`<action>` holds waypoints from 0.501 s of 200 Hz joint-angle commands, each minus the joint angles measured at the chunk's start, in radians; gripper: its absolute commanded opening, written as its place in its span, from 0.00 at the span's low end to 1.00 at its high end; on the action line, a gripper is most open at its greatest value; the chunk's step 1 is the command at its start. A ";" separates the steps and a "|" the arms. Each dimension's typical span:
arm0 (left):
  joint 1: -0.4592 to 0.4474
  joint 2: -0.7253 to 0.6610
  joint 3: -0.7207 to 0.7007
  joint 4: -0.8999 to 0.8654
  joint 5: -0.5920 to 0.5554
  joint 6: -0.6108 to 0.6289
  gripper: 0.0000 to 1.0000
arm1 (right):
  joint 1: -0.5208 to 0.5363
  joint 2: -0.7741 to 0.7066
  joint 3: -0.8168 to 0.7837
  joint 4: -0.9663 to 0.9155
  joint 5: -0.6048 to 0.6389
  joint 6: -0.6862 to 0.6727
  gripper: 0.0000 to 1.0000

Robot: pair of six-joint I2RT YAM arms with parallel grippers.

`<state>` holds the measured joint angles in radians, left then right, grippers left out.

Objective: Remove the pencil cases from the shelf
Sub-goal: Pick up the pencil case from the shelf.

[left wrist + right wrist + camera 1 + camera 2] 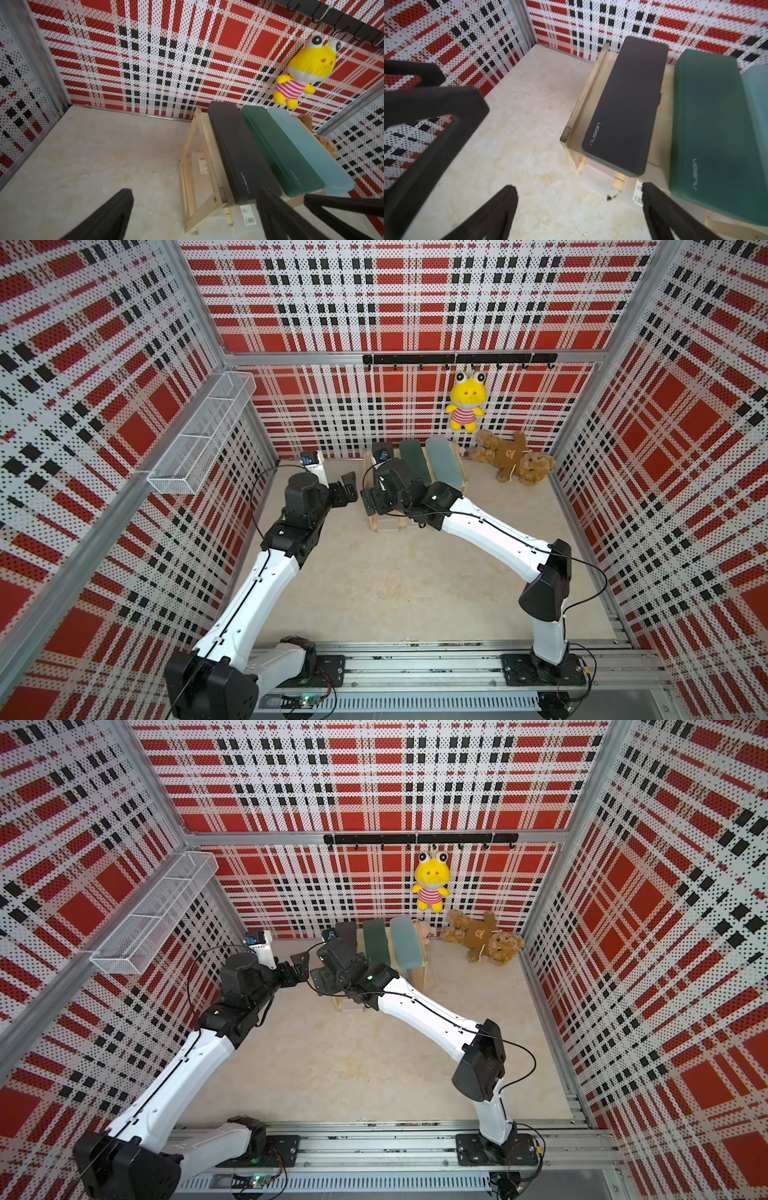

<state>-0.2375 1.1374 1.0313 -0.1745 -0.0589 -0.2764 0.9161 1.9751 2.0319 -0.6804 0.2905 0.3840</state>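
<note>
Two white-and-black robot arms reach over the pale beige tabletop (374,593) and meet at the same front corner of the small two-tier rack of pale natural wood (207,133), which stands near the back wall. Six cases remain on it by my count, though the lower tier is only partly visible. On the upper board lie three long flat cases, side by side: a matt black one (625,104), a dark green one (708,124) and a light teal-blue one (307,149). Translucent frosted cases (199,176) sit on the lower board, with a white barcode label (249,220) on one.

The left gripper (195,190) and the right gripper (578,186) both stand with jaws wide apart and hold nothing. They hover just in front of the black case's near end.

The step in hand looks like the first pick, and the black case is the natural target. The two grippers crowd each other, so one arm should probably back off before the other commits. The case's near end juts past the front of the board, which offers a clean grip across its narrow width. The green case lies close beside it, so the inner finger needs careful placing. Lifting slightly before pulling back should help the case clear the raised wooden rim (588,93).
</note>
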 commanded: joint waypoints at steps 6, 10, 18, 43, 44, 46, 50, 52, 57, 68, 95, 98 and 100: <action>-0.001 -0.001 -0.028 -0.004 0.021 -0.010 0.99 | -0.028 0.034 0.067 -0.020 -0.074 0.058 1.00; -0.002 0.001 -0.031 -0.003 0.021 -0.011 0.99 | -0.029 0.042 0.080 -0.024 -0.074 0.057 1.00; -0.002 0.001 -0.035 0.000 0.024 -0.013 0.99 | -0.031 0.057 0.107 -0.037 -0.069 0.056 1.00; -0.001 0.002 -0.055 0.010 0.035 -0.023 0.99 | -0.050 0.096 0.156 -0.057 -0.071 0.063 1.00; -0.002 0.002 -0.056 0.010 0.035 -0.023 0.99 | -0.050 0.098 0.158 -0.057 -0.072 0.063 1.00; -0.002 0.001 -0.058 0.011 0.037 -0.024 0.99 | -0.053 0.097 0.157 -0.055 -0.073 0.065 1.00; -0.002 0.002 -0.061 0.013 0.039 -0.025 0.99 | -0.057 0.101 0.156 -0.051 -0.078 0.067 1.00; -0.001 0.002 -0.063 0.014 0.039 -0.026 0.99 | -0.059 0.100 0.156 -0.049 -0.079 0.069 1.00; -0.002 0.002 -0.067 0.016 0.042 -0.027 0.99 | -0.065 0.103 0.157 -0.043 -0.080 0.071 1.00; -0.001 0.004 -0.075 0.021 0.045 -0.030 0.99 | -0.074 0.109 0.160 -0.035 -0.080 0.075 1.00; -0.002 0.015 -0.082 0.022 0.048 -0.032 0.99 | -0.088 0.143 0.198 -0.047 -0.079 0.073 1.00; -0.002 0.015 -0.083 0.023 0.049 -0.032 0.99 | -0.089 0.147 0.202 -0.049 -0.078 0.073 1.00; -0.002 0.016 -0.083 0.023 0.050 -0.032 0.99 | -0.089 0.150 0.205 -0.050 -0.079 0.071 1.00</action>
<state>-0.2375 1.1439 0.9634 -0.1722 -0.0269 -0.2977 0.8406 2.0823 2.1956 -0.7143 0.2184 0.4438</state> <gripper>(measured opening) 0.990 0.997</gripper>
